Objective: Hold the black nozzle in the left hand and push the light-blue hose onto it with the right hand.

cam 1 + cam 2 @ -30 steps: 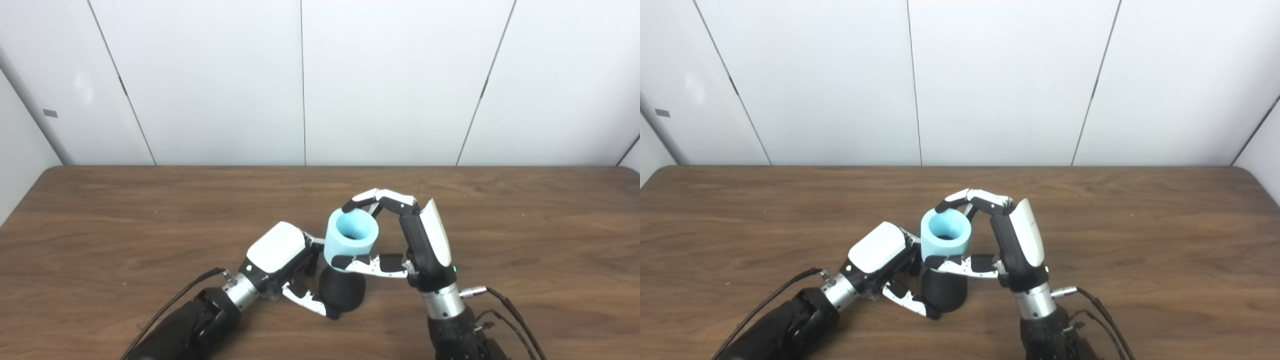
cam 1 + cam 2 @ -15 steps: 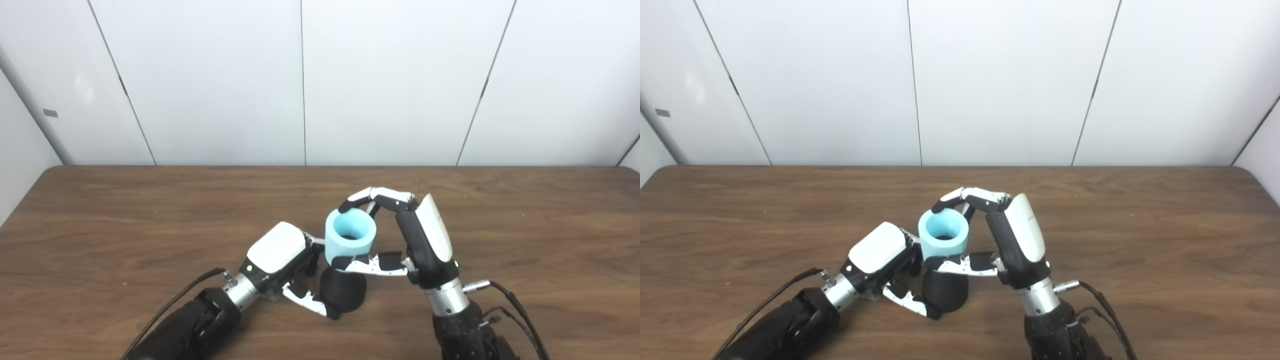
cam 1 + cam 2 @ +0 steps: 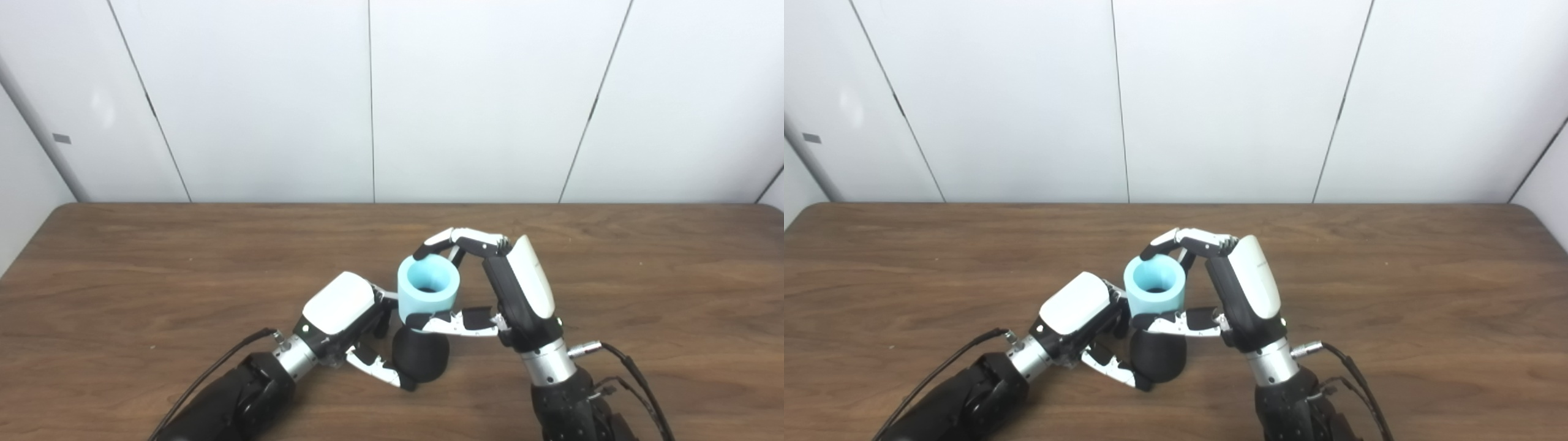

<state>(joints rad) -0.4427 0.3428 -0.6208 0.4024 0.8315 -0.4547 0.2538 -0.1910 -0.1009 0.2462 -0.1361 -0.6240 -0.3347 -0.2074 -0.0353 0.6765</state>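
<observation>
Nearest us, our left hand (image 3: 340, 318) has its fingers (image 3: 381, 370) wrapped round the black nozzle (image 3: 420, 361), which stands on the table (image 3: 122, 282) near the front edge. Directly above, our right hand (image 3: 508, 294) pinches the light-blue hose (image 3: 428, 293) between thumb and fingertips, its lower end meeting the nozzle top. The hose looks light and soft-walled, so we judge a mid-wall hold best; squeezing the open rim could oval it. The nozzle looks stiff and matte, likely grippy. Beyond lies bare wood reaching to the white wall panels (image 3: 367, 98), with open room on either side.
</observation>
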